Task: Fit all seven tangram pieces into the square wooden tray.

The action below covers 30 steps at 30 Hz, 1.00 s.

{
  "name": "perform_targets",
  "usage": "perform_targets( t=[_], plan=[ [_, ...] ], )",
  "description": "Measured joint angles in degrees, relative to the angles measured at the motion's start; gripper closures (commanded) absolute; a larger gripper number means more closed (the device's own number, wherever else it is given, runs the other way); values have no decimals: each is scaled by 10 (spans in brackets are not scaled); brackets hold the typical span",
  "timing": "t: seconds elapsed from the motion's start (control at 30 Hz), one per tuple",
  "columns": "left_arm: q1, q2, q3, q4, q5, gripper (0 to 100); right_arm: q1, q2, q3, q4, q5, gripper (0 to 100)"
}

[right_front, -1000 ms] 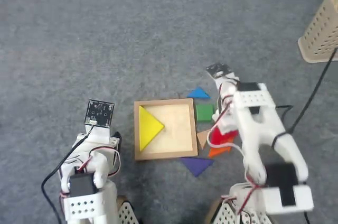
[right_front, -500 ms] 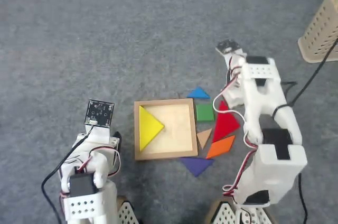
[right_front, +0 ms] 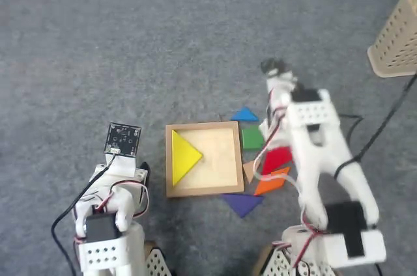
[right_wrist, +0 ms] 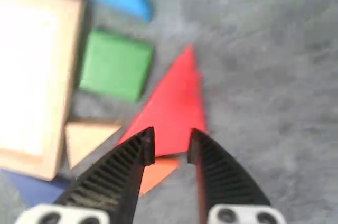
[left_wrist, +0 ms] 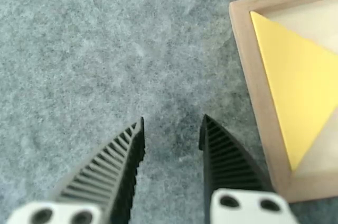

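Note:
The square wooden tray [right_front: 202,125] lies between the arms with a yellow triangle [right_front: 182,155] inside, against its left wall. To its right lie the blue triangle [right_front: 245,115], green square [right_front: 253,138], red triangle [right_front: 277,158], tan triangle [right_front: 249,170], orange parallelogram [right_front: 271,183] and purple triangle [right_front: 242,203]. My right gripper [right_wrist: 170,133] hovers open just over the red triangle [right_wrist: 177,94], holding nothing. My left gripper [left_wrist: 171,126] is open over bare carpet beside the tray's rim [left_wrist: 253,81] and the yellow triangle [left_wrist: 296,81].
The right arm [right_front: 306,120] reaches over the loose pieces and hides part of the red one. A perforated beige basket [right_front: 397,35] stands at the far right. Cables trail beside both arm bases. Open grey carpet stretches beyond the tray.
The right arm lifted away from the red triangle, uncovering it, then came back over it. The left arm, the tray and the other pieces have not moved.

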Motion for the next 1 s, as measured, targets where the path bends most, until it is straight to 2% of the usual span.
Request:
perform_targets(
  t=[0.3,0.63,0.83,1.0],
  plan=[
    [0,0,0,0,0,832,-18,49,18,-22,-72,768],
    [0,0,0,0,0,832,-12,122,-15,-30,-77,768],
    [0,0,0,0,0,832,34,179,-92,-30,-75,770],
    [0,0,0,0,0,832,76,233,-173,-26,-42,771]
  ],
)
